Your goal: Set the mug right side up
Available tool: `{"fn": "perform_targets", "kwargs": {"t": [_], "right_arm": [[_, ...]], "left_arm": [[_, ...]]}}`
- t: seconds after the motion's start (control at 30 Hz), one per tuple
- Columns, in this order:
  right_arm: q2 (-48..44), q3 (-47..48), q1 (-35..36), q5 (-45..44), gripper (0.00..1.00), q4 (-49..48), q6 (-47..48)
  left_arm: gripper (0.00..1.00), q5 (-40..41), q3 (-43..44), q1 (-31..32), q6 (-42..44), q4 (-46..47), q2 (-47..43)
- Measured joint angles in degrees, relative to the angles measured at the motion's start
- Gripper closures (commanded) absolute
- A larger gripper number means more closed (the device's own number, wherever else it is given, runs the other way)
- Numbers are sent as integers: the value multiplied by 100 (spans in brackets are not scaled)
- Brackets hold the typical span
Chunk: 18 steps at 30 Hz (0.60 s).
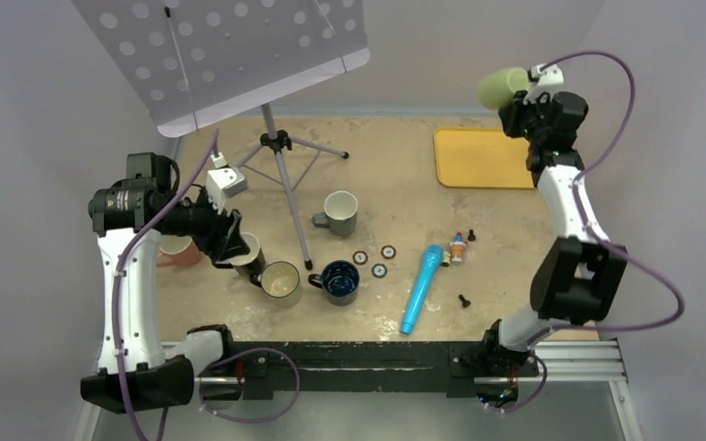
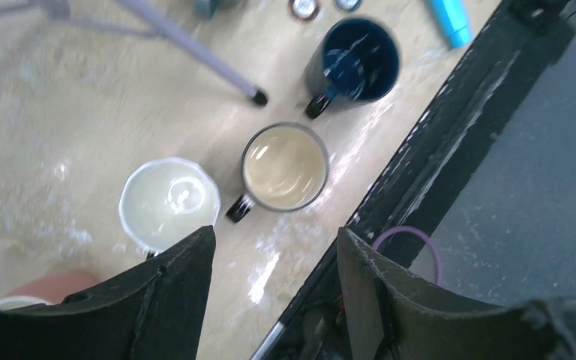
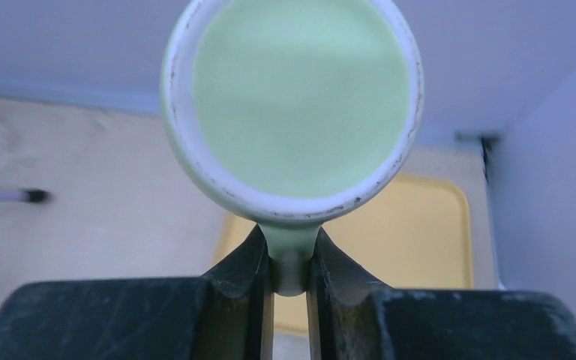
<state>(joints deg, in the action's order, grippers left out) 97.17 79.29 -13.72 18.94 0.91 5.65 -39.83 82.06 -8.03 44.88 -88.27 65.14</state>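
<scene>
Right claw [image 3: 291, 279] was pinched on the handle [image 3: 291, 253] of the green mug [image 3: 292, 97]. The jaws were nearly together, with only the handle's thickness between them. The mug was held high off the counter [image 3: 82, 165], straight ahead of my fingertips, with the yellow mat [image 3: 427, 232] below and beyond it.

Step, as I judged it: the mug was up, and the turn itself was in hand but not finished.

Orientation: the mug lay on its side in the air. Its long axis ran roughly level, along my fingers' line of reach. The flat green disc with a pale ring faced my wrist and read as the base. The mouth therefore probably pointed away from me, though I did not see it directly. The handle sat on the claw side of the disc.

Next move called for bringing the mug over to the left claw, which would take hold of it in the air. A hold on the handle alone might let the mug swing.

Left claw [image 2: 274, 251] was spread wide and empty, above other mugs [image 2: 285, 166], and had yet to take part.
</scene>
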Motion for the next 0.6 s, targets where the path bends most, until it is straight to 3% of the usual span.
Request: {"fn": "perform_targets", "kwargs": {"t": [0.13,0.3,0.43,0.6], "right_arm": [[-1615,-629,1182,114,100,-1110,-702],[-3023,-1694,2968,970,100,-2404,-1609],[-3578,-2389,3921,1209,100,-3082,-2282],[-3600,-2826,5014,1386,100,-3934,-3051]], "left_arm": [[33,-946,264,24,-243,-90,-361],[30,-2153,739,24,-1464,387,-769],[27,-3119,610,26,-3359,1847,-1381],[26,-3458,520,31,-6127,4068,-1779]]}}
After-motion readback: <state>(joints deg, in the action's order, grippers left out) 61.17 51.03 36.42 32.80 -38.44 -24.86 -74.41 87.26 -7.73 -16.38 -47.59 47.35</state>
